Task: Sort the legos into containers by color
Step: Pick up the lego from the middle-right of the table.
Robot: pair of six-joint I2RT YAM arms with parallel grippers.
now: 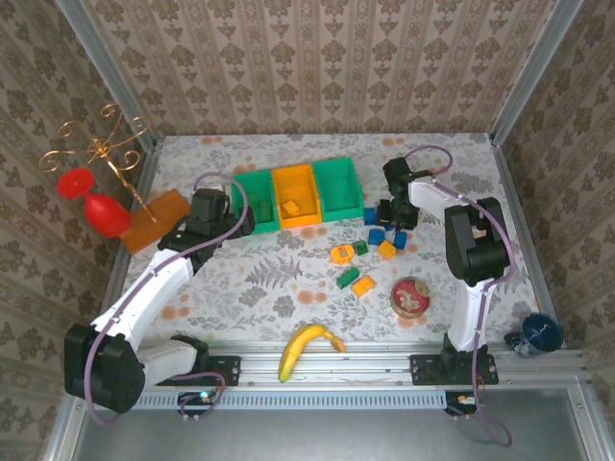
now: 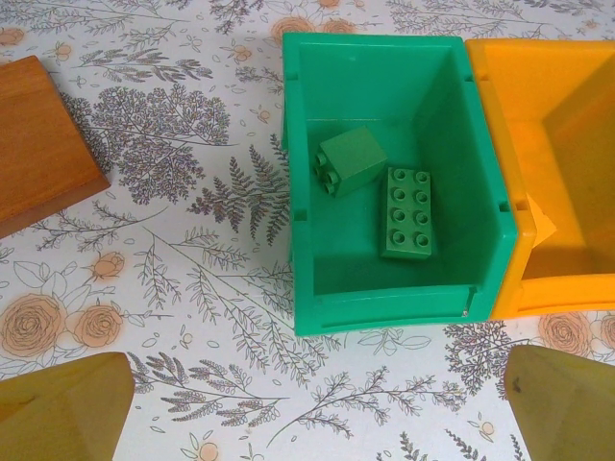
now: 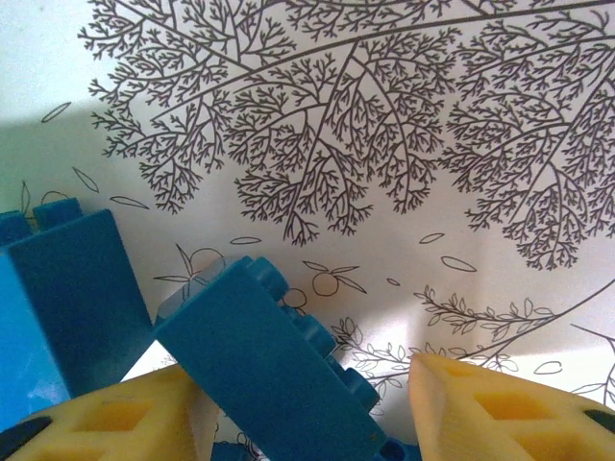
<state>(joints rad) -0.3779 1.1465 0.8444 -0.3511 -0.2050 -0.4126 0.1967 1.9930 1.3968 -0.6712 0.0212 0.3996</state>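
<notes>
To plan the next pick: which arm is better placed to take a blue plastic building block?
Right. The right pincer straddles a small blue plastic block; the left pincer hangs open before the left green plastic bin, away from it.

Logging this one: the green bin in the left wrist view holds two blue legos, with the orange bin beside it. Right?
No. The left wrist view shows both legos in the green bin are green, not blue; the orange bin does adjoin it.
</notes>
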